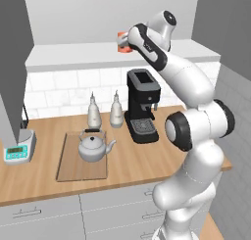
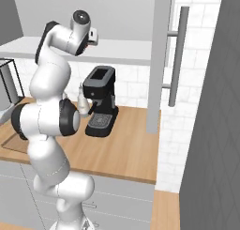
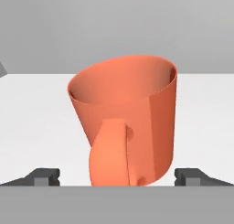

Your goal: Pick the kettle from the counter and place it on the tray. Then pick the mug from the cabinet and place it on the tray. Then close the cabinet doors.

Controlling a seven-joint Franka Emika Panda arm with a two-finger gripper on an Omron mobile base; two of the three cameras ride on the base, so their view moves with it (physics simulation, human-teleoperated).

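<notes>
The orange-red mug point(image 3: 125, 122) is tipped to one side on the pale shelf point(image 3: 32, 113) of the open cabinet point(image 1: 73, 55), its handle turned toward the hand camera. My gripper point(image 3: 118, 177) is open, and its dark fingertips point(image 3: 43, 176) flank the mug's base on either side without touching it. In the left base view the gripper point(image 1: 124, 42) is at the shelf, with bits of the mug point(image 1: 121, 36) showing behind it. The silver-grey kettle point(image 1: 95, 147) sits on the wooden tray point(image 1: 68, 171) on the counter point(image 1: 142, 160). Both cabinet doors point(image 1: 12, 62) point(image 2: 159, 60) stand open.
A black coffee machine point(image 1: 142, 107) stands on the counter right under my arm. Two slim grey bottles point(image 1: 94, 111) point(image 1: 116, 110) are behind the tray. A small scale point(image 1: 19, 151) sits at the left. The right door's bar handle point(image 2: 178, 55) juts out beside the arm.
</notes>
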